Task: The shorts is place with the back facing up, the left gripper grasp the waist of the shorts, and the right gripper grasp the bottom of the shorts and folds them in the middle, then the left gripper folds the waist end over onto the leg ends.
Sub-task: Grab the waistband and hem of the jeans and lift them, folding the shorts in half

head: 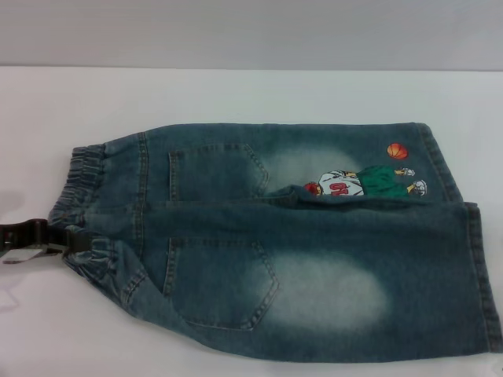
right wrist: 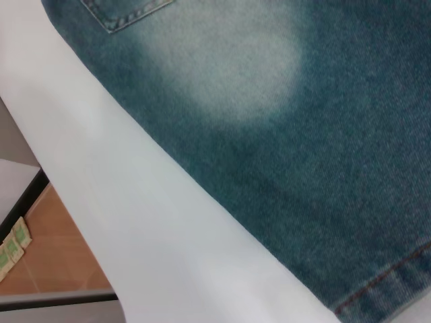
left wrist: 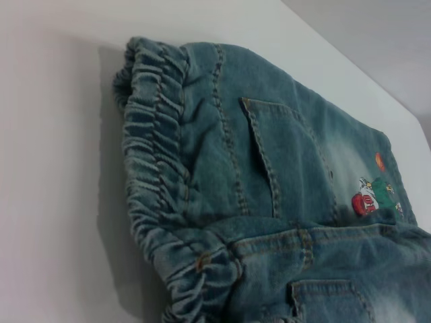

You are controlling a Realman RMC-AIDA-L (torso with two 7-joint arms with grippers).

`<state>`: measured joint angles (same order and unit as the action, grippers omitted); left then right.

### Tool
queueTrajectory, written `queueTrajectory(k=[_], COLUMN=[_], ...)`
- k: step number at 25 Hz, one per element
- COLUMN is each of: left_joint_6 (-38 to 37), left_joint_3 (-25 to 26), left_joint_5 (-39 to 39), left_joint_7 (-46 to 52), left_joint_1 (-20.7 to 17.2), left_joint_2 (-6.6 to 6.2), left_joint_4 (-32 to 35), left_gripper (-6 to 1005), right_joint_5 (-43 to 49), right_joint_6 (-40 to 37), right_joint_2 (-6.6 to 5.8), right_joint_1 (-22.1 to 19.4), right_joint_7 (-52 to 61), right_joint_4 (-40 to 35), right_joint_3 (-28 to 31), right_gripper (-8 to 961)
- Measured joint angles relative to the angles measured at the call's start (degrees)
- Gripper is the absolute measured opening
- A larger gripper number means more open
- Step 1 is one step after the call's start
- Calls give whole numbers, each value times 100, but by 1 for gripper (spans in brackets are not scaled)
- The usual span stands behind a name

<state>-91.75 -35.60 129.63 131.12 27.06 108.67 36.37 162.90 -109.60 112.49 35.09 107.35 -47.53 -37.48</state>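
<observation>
The blue denim shorts (head: 299, 259) lie flat on the white table with both back pockets up and the cartoon print (head: 357, 182) on the far leg. The ruffled waist of the shorts (head: 82, 204) is at the left and fills the left wrist view (left wrist: 155, 168). The bottom of the shorts, the straight-hemmed leg ends (head: 479, 275), is at the right; one hem (right wrist: 390, 282) shows in the right wrist view. My left gripper (head: 71, 238) reaches in low from the left edge, right at the near part of the waistband. My right gripper is out of view.
The white table (head: 236, 94) extends behind and to the left of the shorts. Its near edge (right wrist: 101, 269) runs close along the near leg, with an orange-brown floor (right wrist: 60, 256) below. A grey wall (head: 251, 31) stands behind the table.
</observation>
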Motion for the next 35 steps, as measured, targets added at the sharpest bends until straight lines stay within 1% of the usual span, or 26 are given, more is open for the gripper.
queueTrajectory(k=[16, 23, 35], left_joint_6=[17, 18, 17], left_joint_3=[18, 0, 0], left_joint_5=[0, 0, 0], left_joint_7=[-16, -15, 9], left_joint_1=[-5, -8, 6], left_joint_2=[13, 19, 22], left_joint_4=[-17, -19, 2], left_gripper=[37, 37, 38], right_joint_5=[6, 6, -39], right_joint_6=[143, 232, 370], right_joint_2=[3, 38, 65], right_joint_1=[-2, -2, 15], right_joint_7=[10, 30, 38], right_joint_4=[60, 75, 119], right_joint_3=[-76, -121, -124], right_gripper=[576, 577, 576])
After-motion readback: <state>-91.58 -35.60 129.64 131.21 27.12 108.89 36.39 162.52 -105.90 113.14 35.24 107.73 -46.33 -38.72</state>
